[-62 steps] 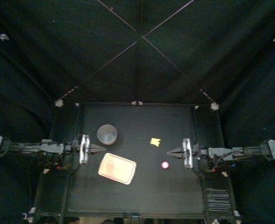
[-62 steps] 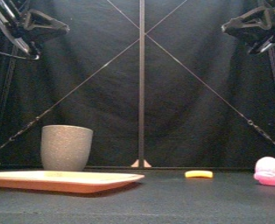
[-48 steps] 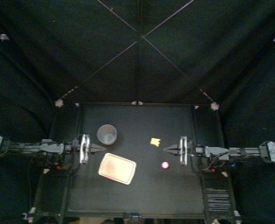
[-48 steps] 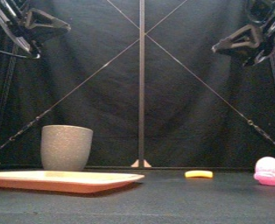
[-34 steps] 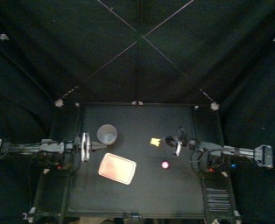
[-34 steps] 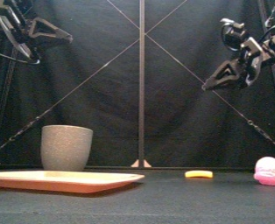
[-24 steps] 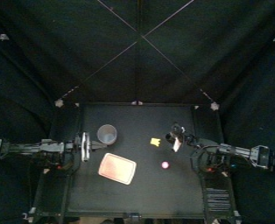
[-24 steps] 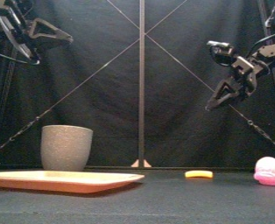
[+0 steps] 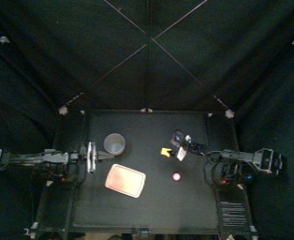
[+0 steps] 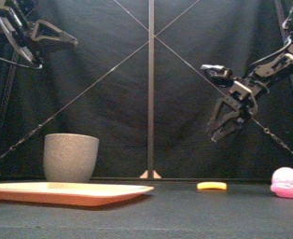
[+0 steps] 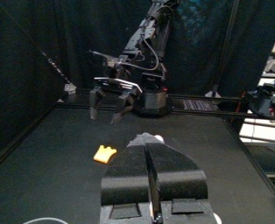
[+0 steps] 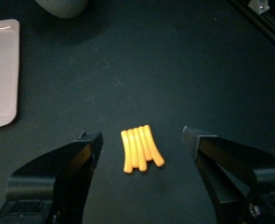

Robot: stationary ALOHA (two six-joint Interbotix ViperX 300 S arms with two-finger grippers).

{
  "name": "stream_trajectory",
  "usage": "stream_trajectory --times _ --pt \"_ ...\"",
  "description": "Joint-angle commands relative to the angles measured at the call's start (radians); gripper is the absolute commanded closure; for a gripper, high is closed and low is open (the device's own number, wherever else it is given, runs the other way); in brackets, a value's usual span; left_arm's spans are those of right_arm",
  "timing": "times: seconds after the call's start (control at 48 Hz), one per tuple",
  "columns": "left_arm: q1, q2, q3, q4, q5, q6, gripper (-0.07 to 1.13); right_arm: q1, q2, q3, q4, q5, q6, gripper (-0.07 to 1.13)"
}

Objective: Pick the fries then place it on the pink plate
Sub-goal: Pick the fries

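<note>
Black worktop (image 9: pixel 162 204) carries one pink plate (image 9: pixel 125 180) lower left, one grey cup (image 9: pixel 114 142), one pink toy (image 9: pixel 177 175), and one fries bundle (image 9: pixel 169 151) right of centre. The right gripper (image 12: pixel 143 138) hangs spread above the fries. The left gripper (image 11: pixel 150 145), pressed together, rests at the left edge.

This is a robotics lab, set up as a closed test booth. Black curtains (image 9: pixel 150 56) hang behind and beside a small black desk (image 9: pixel 150 202). Two black robot arms stand at its sides, the left arm (image 9: pixel 37 159) and the right arm (image 9: pixel 243 157). The few things on the desk are props: a pink tray (image 9: pixel 125 180), a grey speckled cup (image 10: pixel 71 157) and yellow toy fries (image 12: pixel 143 150).
</note>
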Motion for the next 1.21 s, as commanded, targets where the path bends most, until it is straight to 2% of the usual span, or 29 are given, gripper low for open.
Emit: stream_trajectory --times 0.021,0.333,0.458,0.792,1.208 --pt "0.003 0.005 -0.028 0.003 -0.009 0.002 1.08 0.011 0.069 -0.071 -0.026 0.029 -0.002 0.01" --pt "0.009 0.005 -0.025 0.003 -0.011 0.002 1.08 0.029 0.25 -0.256 -0.103 0.362 -0.009 0.01" --pt "0.008 0.005 -0.012 0.002 -0.011 0.002 1.08 0.029 0.302 -0.298 -0.143 0.446 -0.011 0.01" --pt "0.014 0.005 -0.018 0.003 -0.011 0.0 1.08 0.018 0.41 -0.337 -0.213 0.396 -0.003 0.01" --pt "0.014 -0.012 -0.035 -0.003 -0.011 -0.002 1.07 -0.011 0.48 -0.344 -0.167 0.365 -0.003 0.02"
